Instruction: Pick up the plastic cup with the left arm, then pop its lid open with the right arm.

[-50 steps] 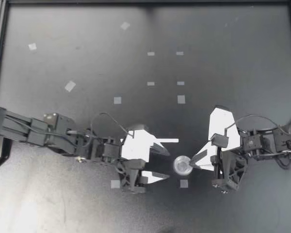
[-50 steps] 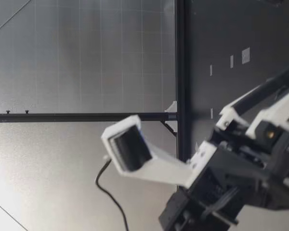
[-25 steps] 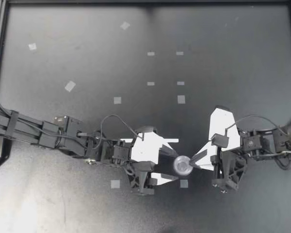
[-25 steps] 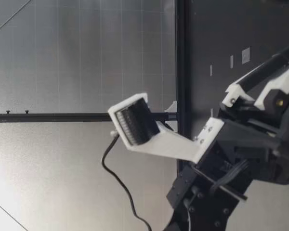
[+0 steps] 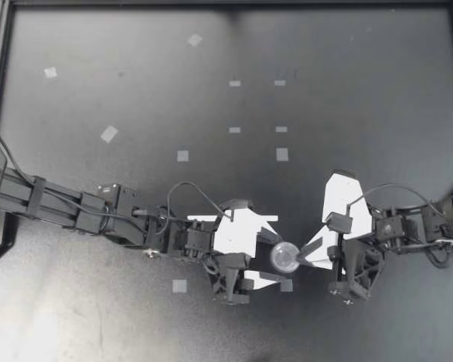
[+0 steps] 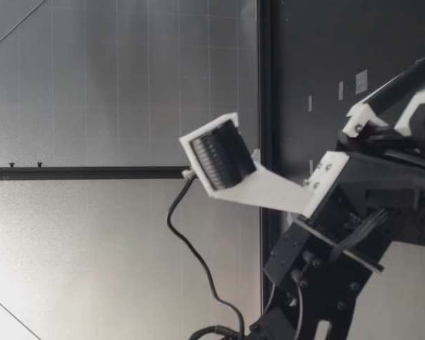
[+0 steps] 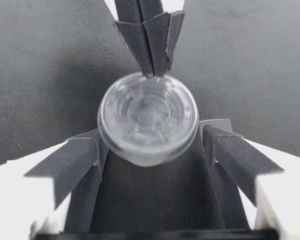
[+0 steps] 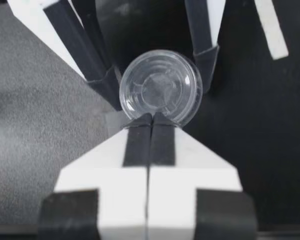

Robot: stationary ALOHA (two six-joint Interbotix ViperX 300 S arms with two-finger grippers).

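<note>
Left hand (image 5: pixel 275 250) had slid closer, spread open either side of the cup (image 5: pixel 285 257), which my right hand (image 5: pixel 300 253) touched at the rim; whether it was on the worktop (image 5: pixel 136 98) or just above it, I couldn't tell. Two-handed step, I judged; next, a gentle centred squeeze.

Thing: a small round clear plastic cup (image 5: pixel 285 257), see-through, with ringed ridges moulded into its round face.
Pose: the round face is turned up toward the top view. I can't tell whether it rests on the table (image 5: pixel 136 98) or hangs just above it.
Place: near the front middle, between my two grippers.
Right side: the closed fingertips of my right gripper (image 5: pixel 297 254) touch its rim.
Left side: it sits between the spread fingers of my left gripper (image 5: pixel 278 250), pads close on both flanks.
</note>
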